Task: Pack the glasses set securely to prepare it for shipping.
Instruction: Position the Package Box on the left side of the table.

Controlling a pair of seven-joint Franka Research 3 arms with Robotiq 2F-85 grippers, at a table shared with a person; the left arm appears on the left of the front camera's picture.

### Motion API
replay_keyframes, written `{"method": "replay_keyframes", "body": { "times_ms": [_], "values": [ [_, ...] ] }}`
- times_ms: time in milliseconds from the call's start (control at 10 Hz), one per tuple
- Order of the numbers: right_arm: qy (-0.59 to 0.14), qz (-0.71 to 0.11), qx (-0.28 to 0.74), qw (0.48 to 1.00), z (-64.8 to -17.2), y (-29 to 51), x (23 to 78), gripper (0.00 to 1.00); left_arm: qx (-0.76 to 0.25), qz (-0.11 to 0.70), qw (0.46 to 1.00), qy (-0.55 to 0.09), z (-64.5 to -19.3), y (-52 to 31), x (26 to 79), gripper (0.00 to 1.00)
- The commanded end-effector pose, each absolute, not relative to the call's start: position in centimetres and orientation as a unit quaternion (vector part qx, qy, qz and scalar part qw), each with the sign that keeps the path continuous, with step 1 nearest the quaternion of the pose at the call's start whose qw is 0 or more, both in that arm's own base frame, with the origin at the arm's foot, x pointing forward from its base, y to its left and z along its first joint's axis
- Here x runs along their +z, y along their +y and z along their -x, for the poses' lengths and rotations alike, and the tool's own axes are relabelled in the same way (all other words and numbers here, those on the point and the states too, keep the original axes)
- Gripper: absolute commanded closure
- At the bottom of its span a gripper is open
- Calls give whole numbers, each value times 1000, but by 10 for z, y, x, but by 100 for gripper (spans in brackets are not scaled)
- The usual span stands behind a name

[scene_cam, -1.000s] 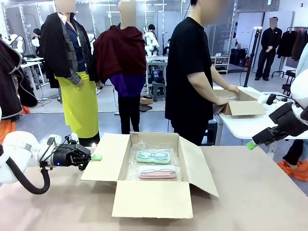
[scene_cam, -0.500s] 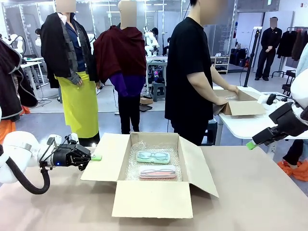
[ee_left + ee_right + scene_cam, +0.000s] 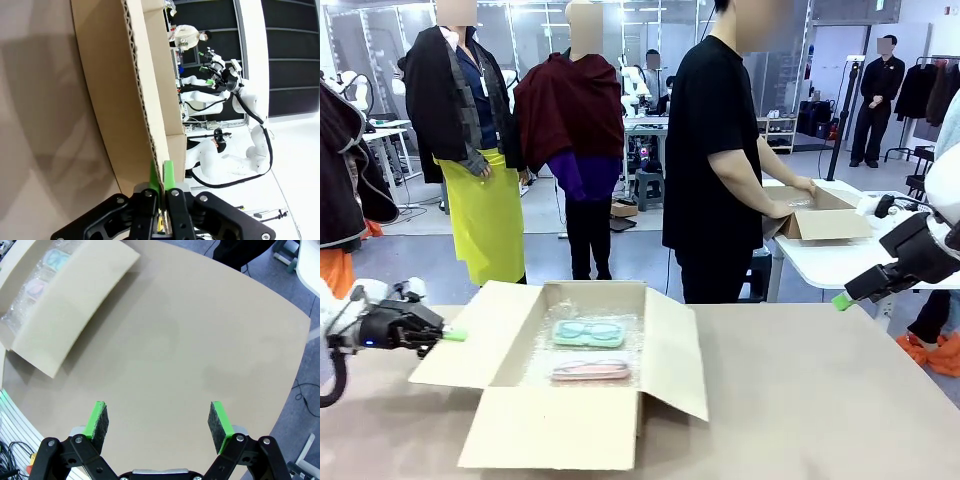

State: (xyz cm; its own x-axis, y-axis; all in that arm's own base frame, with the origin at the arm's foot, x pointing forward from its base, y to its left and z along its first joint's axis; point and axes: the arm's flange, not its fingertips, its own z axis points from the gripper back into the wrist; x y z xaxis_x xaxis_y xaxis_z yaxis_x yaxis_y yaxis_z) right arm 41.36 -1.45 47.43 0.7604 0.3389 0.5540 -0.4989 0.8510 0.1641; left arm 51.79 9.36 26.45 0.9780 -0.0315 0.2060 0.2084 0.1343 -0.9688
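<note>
Dragged toward the robot's left since the frame half a second back, the open cardboard box (image 3: 575, 400) now sits nearer the left edge of the tabletop (image 3: 820, 400), and the left arm has drawn back with it so that less of it shows. At the far left, the left pincer (image 3: 453, 334) reaches out level, its green pads pressed together on the edge of the box's left flap (image 3: 455, 355); the left wrist view shows the corrugated edge of that flap (image 3: 145, 125) pinched between the two pads. Inside the box, on a bed of bubble wrap (image 3: 535, 350), lies the glasses set: the mint green case (image 3: 587, 333) farther from the robot and the pale pink case (image 3: 590, 371) nearer, just beside each other, each with spectacles visible through the lid. Behind the tabletop a person (image 3: 720, 150) in a black shirt stands turned to the right, hands on another cardboard box (image 3: 825, 215) on a white table. At the far right, the right pincer (image 3: 840, 301) hangs above the tabletop's right end, angled down to the left, and its wrist view shows the green pads spread wide over bare tabletop, holding nothing. No readable writing appears on the box or the cases.
</note>
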Motion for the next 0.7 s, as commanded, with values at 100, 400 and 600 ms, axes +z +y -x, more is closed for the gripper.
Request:
{"method": "replay_keyframes", "body": {
  "times_ms": [100, 400, 600],
  "values": [
    [-263, -150, 227, 926, -413, -13, 475, 0, -75, 656, 747, -80, -516, 167, 273, 96],
    [-263, -150, 227, 926, -413, -13, 475, 0, -62, 633, 768, -75, -511, 241, 276, 96],
    [-263, -150, 227, 926, -413, -13, 475, 0, -51, 629, 771, -84, -510, 292, 283, 96]
  ]
}}
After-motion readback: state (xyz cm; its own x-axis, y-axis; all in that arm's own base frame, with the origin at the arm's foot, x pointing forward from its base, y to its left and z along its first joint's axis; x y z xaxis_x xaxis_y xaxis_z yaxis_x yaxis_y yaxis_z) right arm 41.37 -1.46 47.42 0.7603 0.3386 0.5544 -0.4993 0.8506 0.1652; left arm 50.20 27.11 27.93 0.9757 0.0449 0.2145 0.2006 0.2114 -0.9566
